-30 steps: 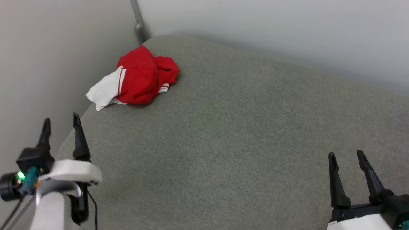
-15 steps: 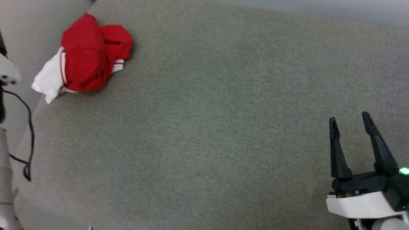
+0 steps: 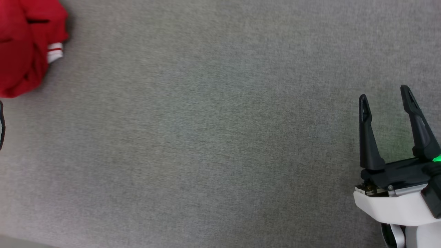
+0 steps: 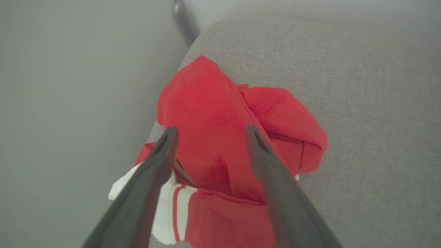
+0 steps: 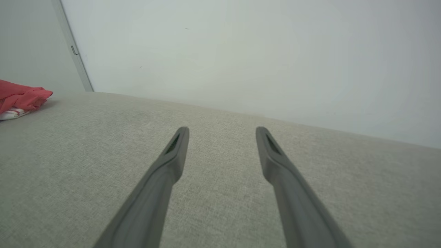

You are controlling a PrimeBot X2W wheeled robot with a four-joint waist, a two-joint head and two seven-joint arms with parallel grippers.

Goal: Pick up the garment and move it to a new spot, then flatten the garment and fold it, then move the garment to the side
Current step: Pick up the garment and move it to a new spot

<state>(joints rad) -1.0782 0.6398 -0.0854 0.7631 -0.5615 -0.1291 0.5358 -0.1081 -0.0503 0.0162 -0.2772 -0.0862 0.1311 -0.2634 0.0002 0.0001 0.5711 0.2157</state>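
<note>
1 crumpled garment (image 4: 206, 113), bright red with a white sleeve and white trim carrying thin red stripes, lies bunched at the corner of the grey upholstered surface (image 3: 206, 137), close to the pale wall (image 5: 241, 51) and a grey metal post (image 4: 182, 20). The left gripper (image 4: 210, 128) hangs over it, its 2 dark fingers spread wide with red cloth showing between them; whether the tips touch the cloth cannot be told. Well apart, over bare upholstery, the right gripper (image 3: 384, 92) has its 2 fingers spread wide and holds nothing. A green light (image 3: 437, 158) glows on its body.
</note>
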